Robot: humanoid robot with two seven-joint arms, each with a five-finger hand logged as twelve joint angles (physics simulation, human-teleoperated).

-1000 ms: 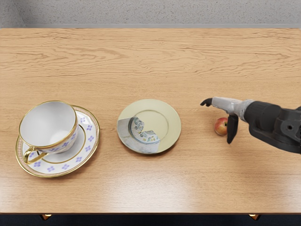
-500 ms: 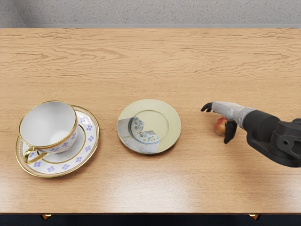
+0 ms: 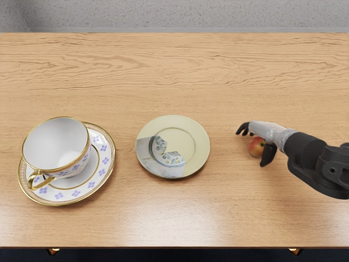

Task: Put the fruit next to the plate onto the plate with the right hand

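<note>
A small red-yellow apple [image 3: 255,146] lies on the table, a short way right of the pale yellow-green plate [image 3: 197,138]. My right hand [image 3: 257,141] reaches in from the right edge and hovers over the apple. Its fingers are spread: the upper ones arch over the fruit's far side and the dark thumb [image 3: 268,155] hangs at its near right side. The hand is open and the fruit rests on the wood. The left arm is out of view.
A white cup with a gold rim [image 3: 54,145] stands on a flowered saucer [image 3: 101,164] at the left. The wooden table [image 3: 174,71] stretches back to a grey wall; its front edge runs along the bottom.
The right hand has dropped lower and drawn in around the apple, its fingers now arched closer over it. The apple, plate and cup have not moved.
</note>
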